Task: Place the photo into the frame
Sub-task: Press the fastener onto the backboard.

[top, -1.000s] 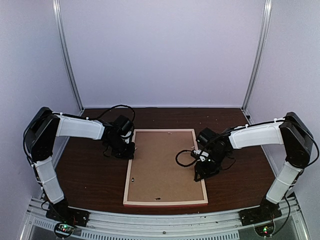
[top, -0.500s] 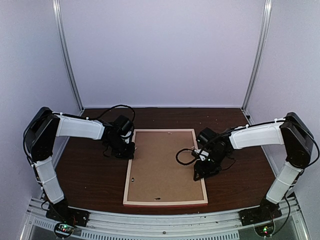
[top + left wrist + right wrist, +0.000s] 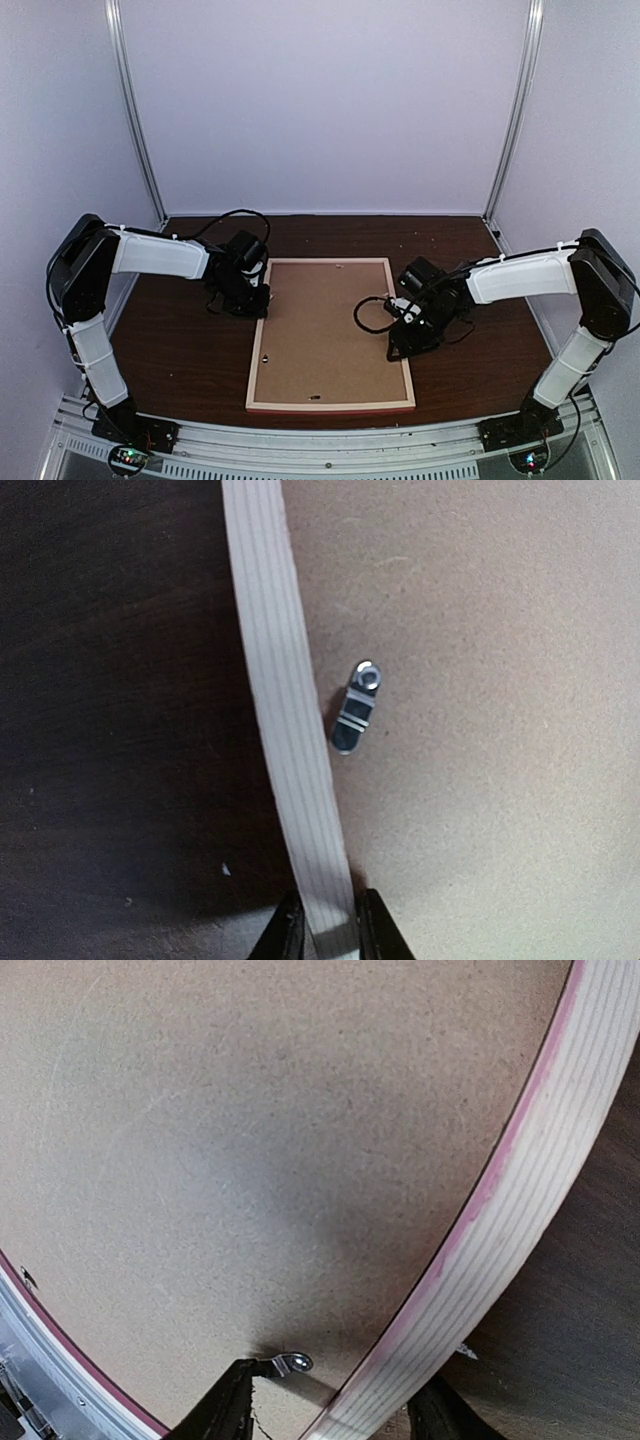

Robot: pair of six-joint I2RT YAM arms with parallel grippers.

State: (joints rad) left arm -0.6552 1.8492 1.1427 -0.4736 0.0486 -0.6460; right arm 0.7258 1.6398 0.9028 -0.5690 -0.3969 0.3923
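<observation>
**Desk:** Where is the frame right now?

**Me:** The frame lies flat on the table, back side up, with its brown backing board showing. I have a gripper at each long side of it.

**Desk:** What is your left one doing?

**Me:** My left gripper is clamped on the frame's pale rail. Its fingers press the rail from both sides, the table outside one and the board inside the other. Ahead of the gripper, a metal clip lies on the board just beside that rail.

**Desk:** And the right?

**Me:** My right gripper is apart and straddles the opposite rail. The inner finger is over the board, its tip right at a second clip. There is a gap between that finger and the rail. The outer finger sits beyond the rail, over the table.
</observation>
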